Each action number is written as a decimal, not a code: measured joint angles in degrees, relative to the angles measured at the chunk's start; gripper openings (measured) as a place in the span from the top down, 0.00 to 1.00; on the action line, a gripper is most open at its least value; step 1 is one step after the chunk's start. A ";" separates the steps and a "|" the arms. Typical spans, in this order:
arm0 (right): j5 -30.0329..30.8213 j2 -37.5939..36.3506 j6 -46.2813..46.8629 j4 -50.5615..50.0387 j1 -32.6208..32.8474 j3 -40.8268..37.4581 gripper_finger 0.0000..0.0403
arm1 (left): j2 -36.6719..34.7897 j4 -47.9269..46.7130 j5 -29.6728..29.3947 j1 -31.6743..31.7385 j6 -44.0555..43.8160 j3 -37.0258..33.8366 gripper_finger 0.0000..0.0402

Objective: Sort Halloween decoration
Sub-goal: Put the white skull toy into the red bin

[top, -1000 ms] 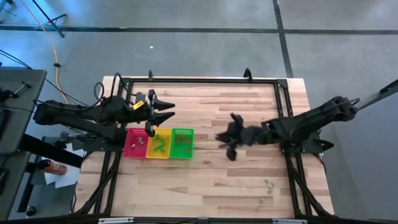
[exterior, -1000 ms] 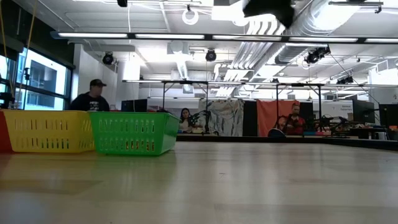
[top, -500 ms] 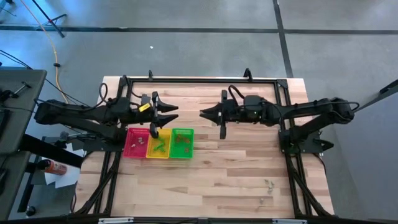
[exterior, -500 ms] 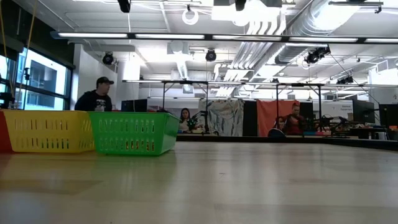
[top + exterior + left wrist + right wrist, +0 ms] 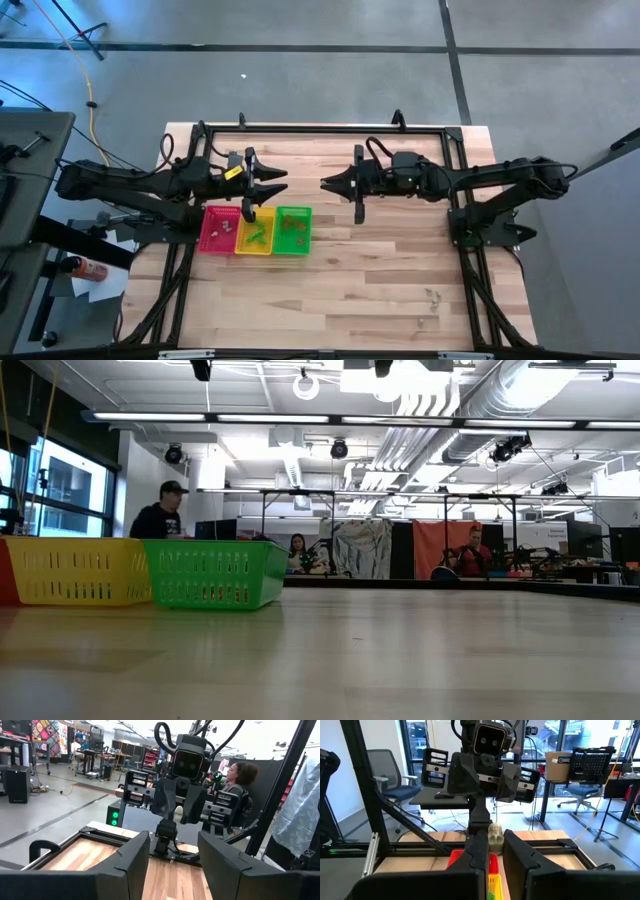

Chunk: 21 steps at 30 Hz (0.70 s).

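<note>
Trinket (image 5: 494, 833) half-hidden, right tool (image 5: 494, 845) pinching

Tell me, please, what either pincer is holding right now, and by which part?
The right pincer grips a pale trinket by its lower end, its top poking above the fingertips. The left pincer stands open, holding nothing.

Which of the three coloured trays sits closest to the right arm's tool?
The green tray. It is the end of the row facing the right tool; the yellow tray is in the middle and the red tray farthest away.
</note>
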 joint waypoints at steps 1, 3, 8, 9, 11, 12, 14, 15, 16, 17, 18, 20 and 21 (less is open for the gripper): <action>-0.01 0.00 0.00 -0.02 0.00 0.00 0.94 | 0.00 0.00 0.00 0.00 0.02 0.00 0.61; -0.01 0.00 0.00 0.00 -0.01 0.00 0.94 | 0.00 0.00 0.00 0.00 0.04 0.00 0.61; -0.03 -0.02 0.00 -0.02 -0.01 0.00 0.94 | 0.00 -0.02 0.00 0.00 0.11 0.00 0.61; -0.03 -0.02 0.01 -0.02 0.01 0.00 0.94 | 0.00 -0.02 0.00 0.00 0.15 0.00 0.61; -0.03 -0.02 0.25 -0.02 0.01 0.00 0.94 | 0.00 -0.02 0.00 0.00 0.15 0.00 0.61; -0.03 0.00 0.33 0.00 0.01 0.00 0.94 | 0.00 -0.02 0.00 0.00 0.15 0.00 0.61; -0.03 0.35 0.42 -0.02 0.01 0.00 0.94 | 0.00 0.01 -0.01 0.00 0.29 0.00 0.61; -0.04 0.84 0.42 0.04 0.01 0.00 0.94 | 0.00 0.09 -0.02 0.00 0.77 0.00 0.61; -0.05 1.49 0.43 -0.03 0.02 0.00 0.94 | 0.00 0.19 -0.02 0.00 1.34 0.00 0.61; -0.03 2.42 0.47 -0.11 0.22 0.00 0.94 | 0.00 0.41 -0.02 0.00 1.91 0.00 0.61; -0.02 3.49 0.55 -0.01 0.46 0.00 0.94 | 0.00 0.83 -0.02 0.00 2.38 0.00 0.61; 0.01 5.94 0.52 1.00 1.00 0.00 0.94 | 0.00 2.16 -0.04 0.00 3.39 0.00 0.61; 0.00 7.56 0.50 2.00 1.36 0.00 0.94 | 0.00 3.09 -0.11 0.00 3.83 0.00 0.61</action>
